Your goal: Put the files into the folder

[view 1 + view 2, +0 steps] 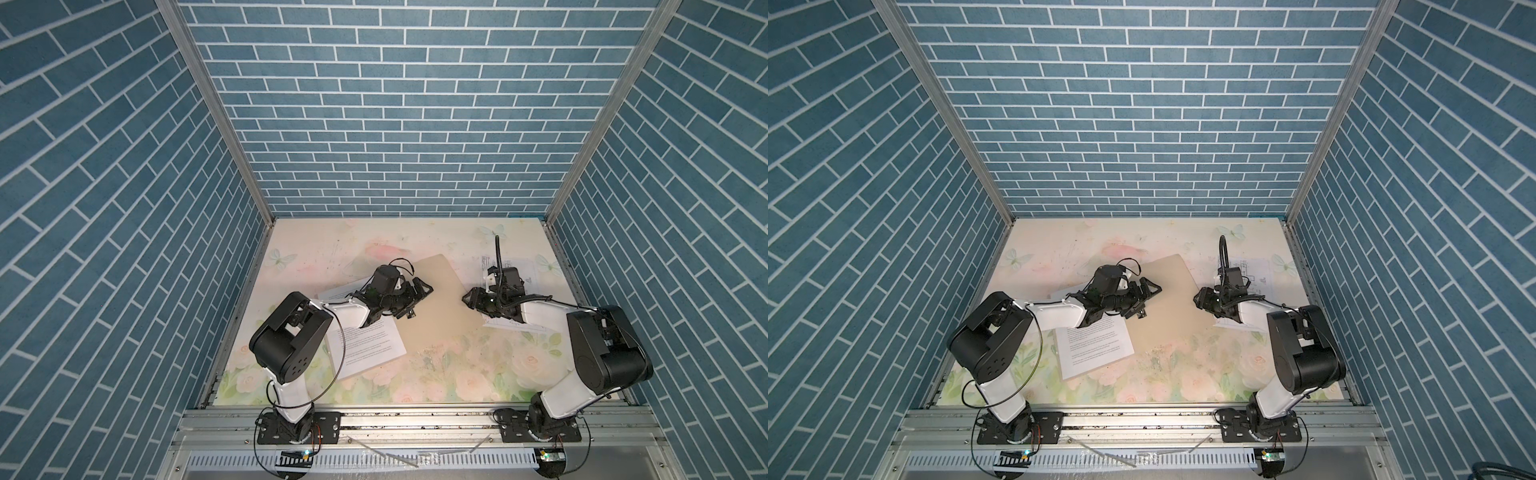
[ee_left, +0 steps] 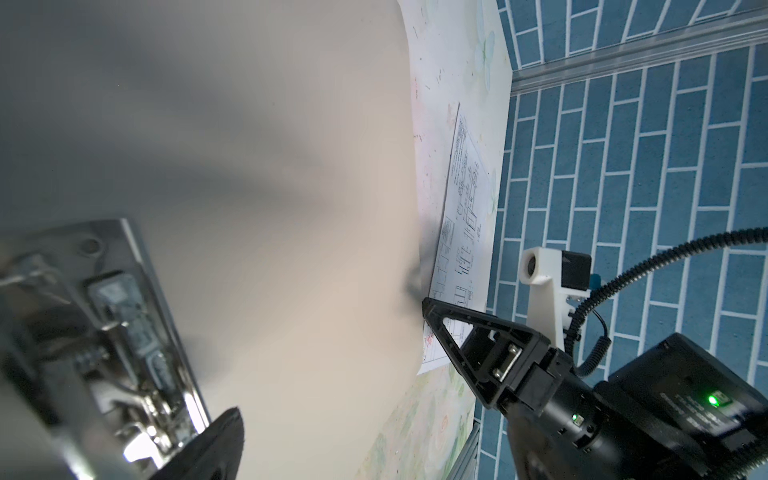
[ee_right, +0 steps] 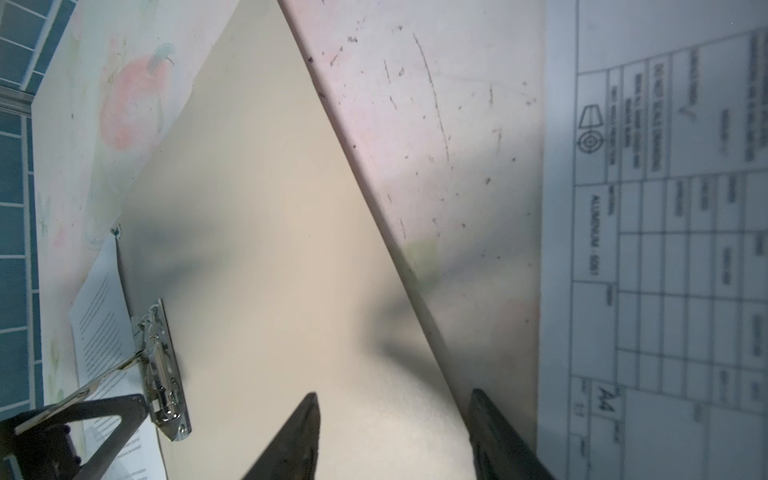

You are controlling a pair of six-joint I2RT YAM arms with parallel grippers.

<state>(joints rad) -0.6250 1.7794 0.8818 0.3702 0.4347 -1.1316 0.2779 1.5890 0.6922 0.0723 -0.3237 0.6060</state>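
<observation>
- Clearly, the folder point(image 1: 436, 307) is still being prepared; it lies open and flat at the middle of the tabletop point(image 1: 332, 245), and neither file is inside it.
- The text sheet point(image 1: 365, 345) lies on the tabletop at the folder's left side, partly under the left arm, its edge touching or tucked under the folder by the clip point(image 3: 162, 374); which of the two cannot be told.
- The drawing sheet point(image 1: 1258, 274) lies just beside the folder's right edge, partly hidden by the right arm.
- The left hand point(image 1: 419, 293) is held wide open and empty over the folder's left edge, near the clip, whose lever is seen raised in the right wrist view.
- The right hand point(image 3: 395, 436) is set astride the folder's right edge, one finger over the board and one beyond it; the jaws are partly open, and no firm grip can be confirmed.
- The step in hand is judged to be steadying the folder's edge.
- Next, a sheet is to be taken by its edge and slid fully onto the board, under the raised clip; thin paper lying flat calls for a low, careful pinch.
</observation>
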